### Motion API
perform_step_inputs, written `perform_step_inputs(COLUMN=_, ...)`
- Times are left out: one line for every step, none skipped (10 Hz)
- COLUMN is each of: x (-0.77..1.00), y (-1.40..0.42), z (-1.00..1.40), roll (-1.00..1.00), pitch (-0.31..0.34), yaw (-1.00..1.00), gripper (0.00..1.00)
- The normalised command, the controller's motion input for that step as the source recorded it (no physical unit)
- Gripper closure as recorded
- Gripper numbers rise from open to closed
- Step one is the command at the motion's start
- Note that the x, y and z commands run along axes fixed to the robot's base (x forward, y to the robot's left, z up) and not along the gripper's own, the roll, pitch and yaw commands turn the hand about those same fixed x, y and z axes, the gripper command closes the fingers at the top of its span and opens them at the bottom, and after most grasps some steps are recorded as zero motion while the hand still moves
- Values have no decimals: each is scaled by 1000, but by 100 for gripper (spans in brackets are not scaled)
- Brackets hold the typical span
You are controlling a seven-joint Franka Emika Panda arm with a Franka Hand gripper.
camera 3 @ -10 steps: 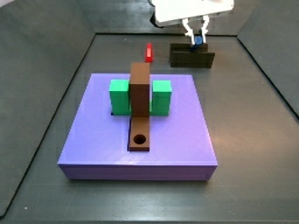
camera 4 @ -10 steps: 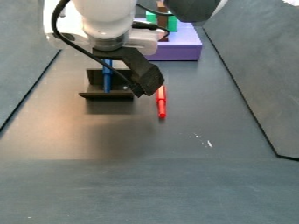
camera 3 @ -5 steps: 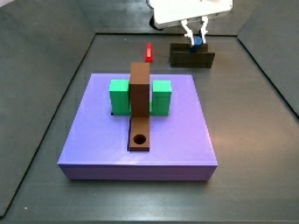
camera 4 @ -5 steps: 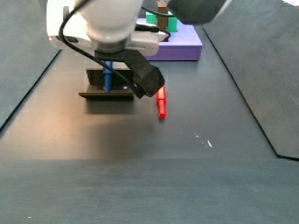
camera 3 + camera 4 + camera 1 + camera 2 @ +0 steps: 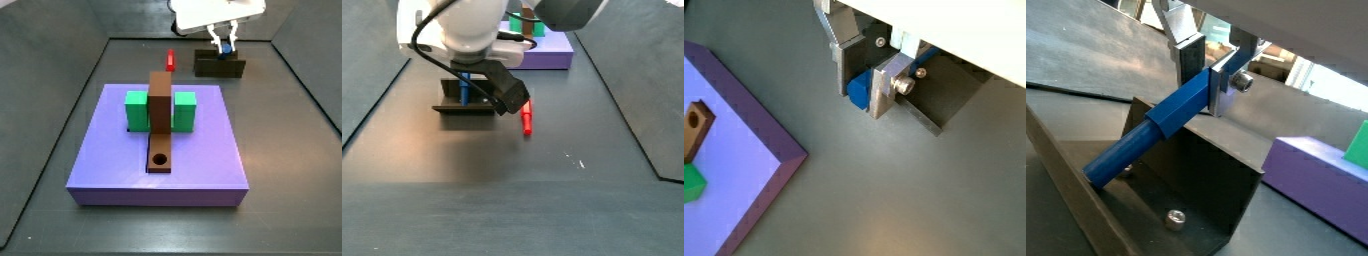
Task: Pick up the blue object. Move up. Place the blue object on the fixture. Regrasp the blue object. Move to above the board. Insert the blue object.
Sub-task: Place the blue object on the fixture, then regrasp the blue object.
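Blue object [image 5: 1160, 128] slants from the tool [image 5: 1213, 82], clamped at its upper end between closed silver fingers [image 5: 1229, 85], its lower end inside the fixture [image 5: 1200, 195] directly beneath, apparently propped there for regrasping; the board [image 5: 160, 150] lies well apart.

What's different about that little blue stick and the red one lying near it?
The blue object is held between the fingers of the gripper over the fixture; the red peg lies free on the dark floor beside the fixture. In a side view the blue object stands nearly upright, while the red peg lies flat. Nothing touches the red peg. Both are slim short pegs that look similar in size.
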Motion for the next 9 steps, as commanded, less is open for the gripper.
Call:
perform_step_inputs(x=0, y=0, z=-9, roll=249, pitch=0, yaw=0, gripper=100)
perform_step_inputs(x=0, y=0, z=-9, roll=289, pitch=0, yaw=0, gripper=100)
perform_step_inputs(x=0, y=0, z=-17, roll=254, pitch=0, yaw=0, gripper=100)
perform_step_inputs(x=0, y=0, z=0, roll=131, pitch=0, yaw=0, gripper=100)
perform_step_inputs(x=0, y=0, z=0, roll=0, pitch=0, yaw=0, gripper=100)
perform_step_inputs(x=0, y=0, z=0, roll=0, pitch=0, yaw=0, gripper=0)
perform_step_inputs(x=6, y=-200, z=503, roll=834, pitch=0, yaw=137, gripper=0)
perform_step_inputs(x=111, y=-203, z=431, roll=877, pitch=0, yaw=123, gripper=0)
perform_step_inputs(x=180, y=-171, z=400, roll=1000, pitch=0, yaw=120, gripper=0)
